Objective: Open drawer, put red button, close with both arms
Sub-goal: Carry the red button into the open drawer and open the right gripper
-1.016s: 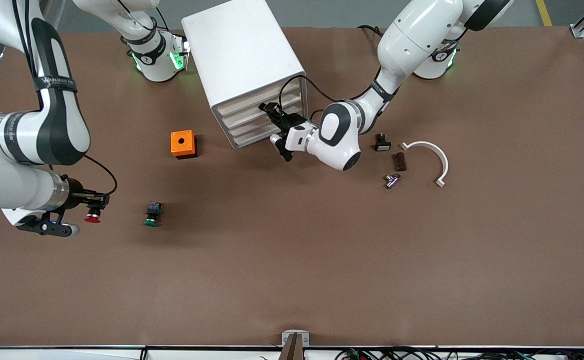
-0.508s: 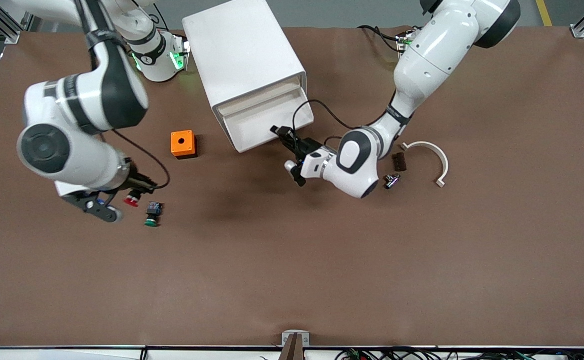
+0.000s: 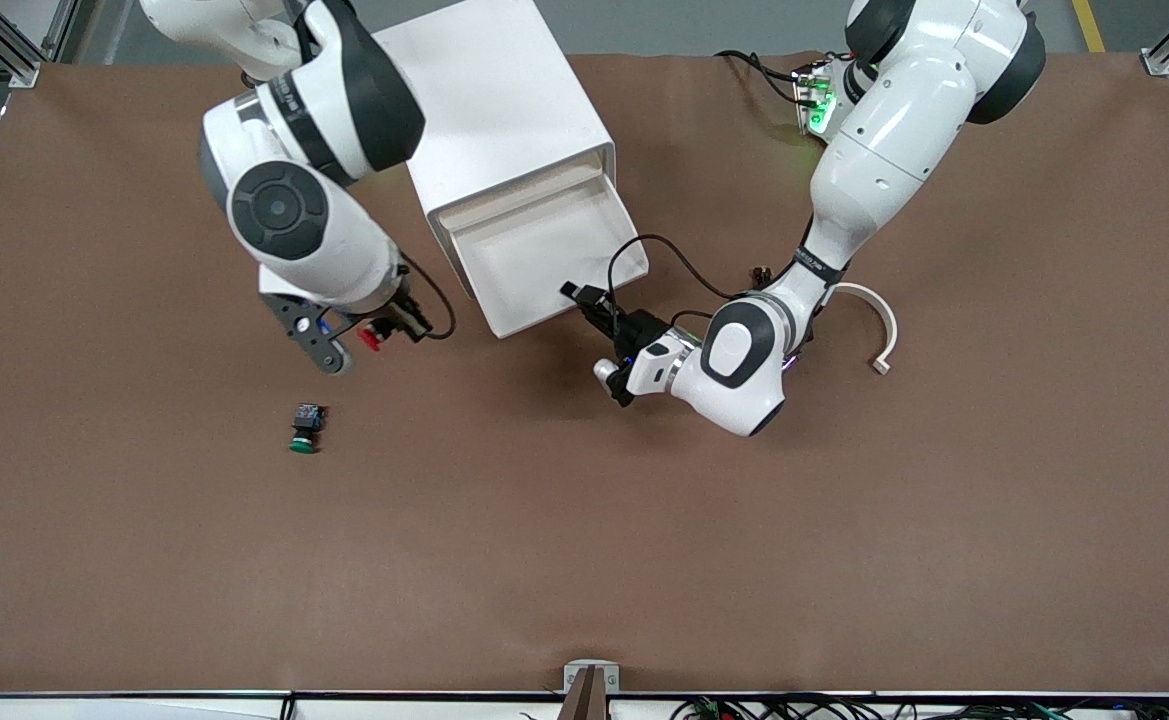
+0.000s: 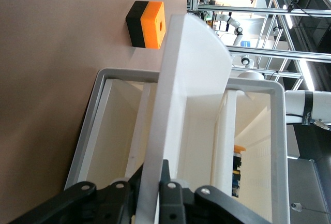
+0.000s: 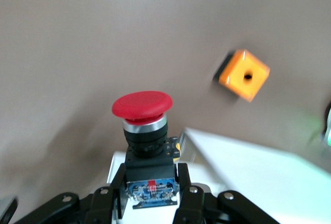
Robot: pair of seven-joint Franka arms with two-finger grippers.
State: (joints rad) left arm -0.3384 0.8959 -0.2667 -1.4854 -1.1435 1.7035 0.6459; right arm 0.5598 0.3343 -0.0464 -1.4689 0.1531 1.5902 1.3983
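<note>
Clamping red button [image 5: 143, 131] body, right gripper [image 5: 150, 195]; cap seemingly pointing outward along fingers.

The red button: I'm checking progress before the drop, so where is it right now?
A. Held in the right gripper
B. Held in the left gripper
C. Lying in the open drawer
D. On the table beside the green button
A: the right gripper is shut on the red button, up in the air, not yet in the drawer.

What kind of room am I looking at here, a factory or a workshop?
Most likely a robotics lab or test bench. Two white robot arms work over a brown-covered table laid out with small parts such as a red button, and metal framing with other equipment stands around it.
</note>
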